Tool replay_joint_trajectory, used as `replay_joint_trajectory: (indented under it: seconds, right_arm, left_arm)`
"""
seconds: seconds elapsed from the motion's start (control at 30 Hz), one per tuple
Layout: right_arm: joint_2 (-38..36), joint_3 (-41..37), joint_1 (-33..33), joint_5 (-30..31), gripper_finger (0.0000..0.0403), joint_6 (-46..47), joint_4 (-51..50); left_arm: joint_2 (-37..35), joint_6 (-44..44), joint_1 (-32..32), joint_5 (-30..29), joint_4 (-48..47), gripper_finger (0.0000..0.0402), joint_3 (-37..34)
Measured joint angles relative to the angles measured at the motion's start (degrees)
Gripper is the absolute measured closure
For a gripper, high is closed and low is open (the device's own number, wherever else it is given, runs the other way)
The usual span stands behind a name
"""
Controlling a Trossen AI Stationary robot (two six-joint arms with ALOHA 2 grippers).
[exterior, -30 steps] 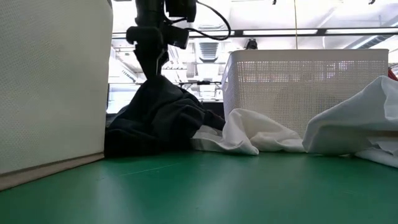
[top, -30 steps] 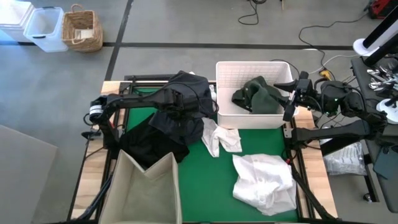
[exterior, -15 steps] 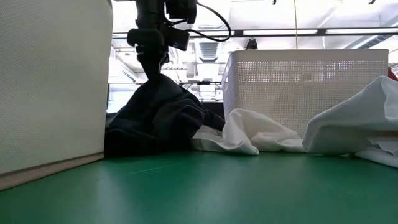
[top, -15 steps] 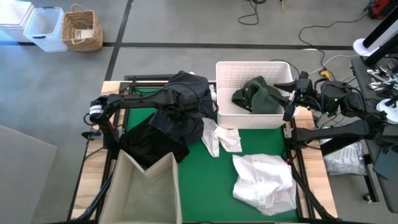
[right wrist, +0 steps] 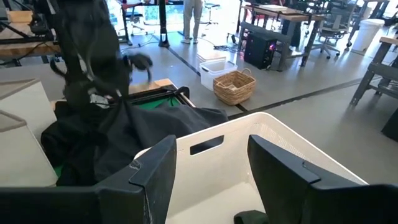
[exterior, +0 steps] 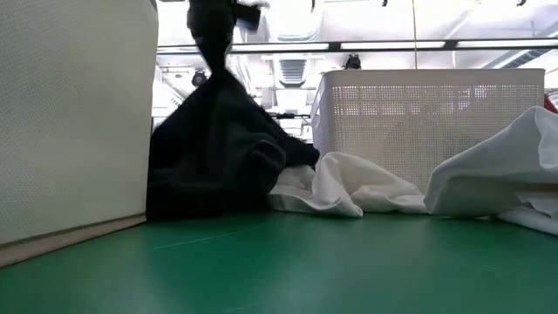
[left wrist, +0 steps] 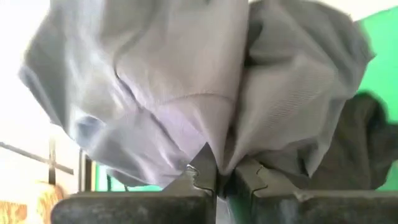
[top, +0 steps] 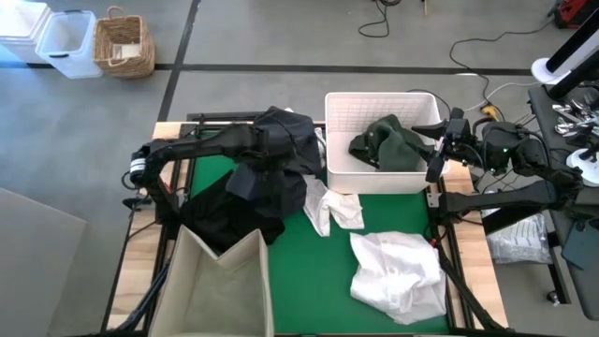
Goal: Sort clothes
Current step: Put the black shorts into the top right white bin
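Observation:
A dark garment (exterior: 218, 148) rises in a peak from the heap of dark clothes (top: 267, 183) at the table's left. My left gripper (top: 255, 150) is shut on its top. Two white garments (top: 332, 208) (top: 398, 271) lie on the green mat. A dark green garment (top: 388, 140) lies in the white basket (top: 374, 103). My right gripper (right wrist: 214, 171) waits open over the basket's right rim. My left gripper pinches a bunched fold of the dark garment (left wrist: 221, 152) between its two fingers, several layers gathered together. The fingers (exterior: 212, 39) come from above, pointing down. The cloth hangs below them in a taut peak, and its lower part (exterior: 200, 187) rests on the heap.
A beige fabric bin (top: 220, 285) stands at the near left, right beside the dark heap. The white basket (exterior: 427, 122) stands at the far middle. Off the table on the floor stand a wicker basket (top: 124, 45) and a plastic tub (top: 67, 42).
My left gripper has shut on the top of the dark garment and gone up. The garment's top is drawn up into a taller, taut peak, while its lower part stays on the heap.

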Motion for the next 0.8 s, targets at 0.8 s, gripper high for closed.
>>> replay_joint_trajectory:
  seconds: [0.8]
  right_arm:
    - [0.0, 0.0, 0.0, 0.0, 0.0211, 0.0, 0.4]
  left_arm:
    - [-5.0, 6.7, -0.2, -4.9, 3.1, 0.0402, 33.4]
